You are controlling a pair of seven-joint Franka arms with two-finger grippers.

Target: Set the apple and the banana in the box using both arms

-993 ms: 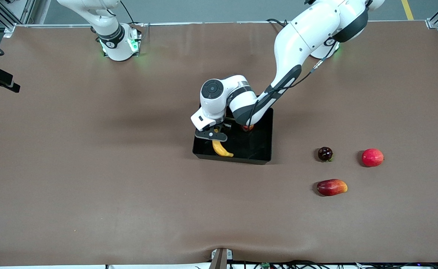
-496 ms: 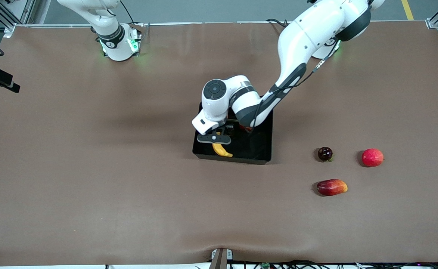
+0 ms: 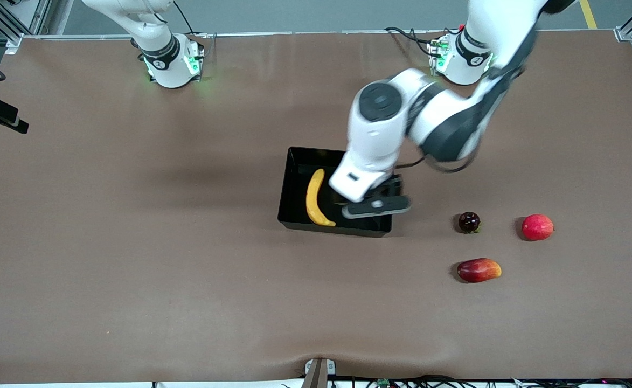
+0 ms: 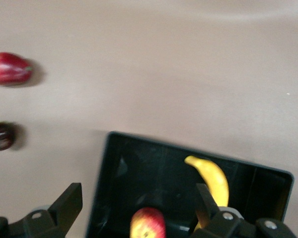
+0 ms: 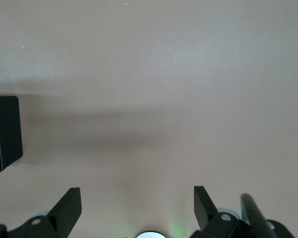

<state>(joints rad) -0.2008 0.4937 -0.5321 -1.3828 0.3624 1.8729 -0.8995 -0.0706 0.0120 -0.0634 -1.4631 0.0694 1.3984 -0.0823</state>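
Observation:
The black box [image 3: 294, 183] sits mid-table. The yellow banana [image 3: 314, 198] lies in it, toward the right arm's end. My left gripper [image 3: 376, 207] hangs open and empty over the box's other end and hides the apple in the front view. In the left wrist view the left gripper [image 4: 137, 193] is open above the box [image 4: 139, 173]. The red-and-yellow apple [image 4: 148, 224] lies in the box below it, with the banana [image 4: 211, 178] beside it. My right gripper [image 5: 136, 206] is open and empty over bare table, and the box's end [image 5: 7, 129] shows at that view's edge.
Three fruits lie on the mat toward the left arm's end: a dark round fruit [image 3: 469, 221], a pinkish-red round fruit [image 3: 537, 227] and a red-orange mango-shaped fruit [image 3: 479, 270], which is nearer the front camera. The right arm's base [image 3: 170, 59] stands at the table's edge.
My left gripper has lifted off the banana and swung toward the left arm's end of the box. The banana now lies uncovered in the box.

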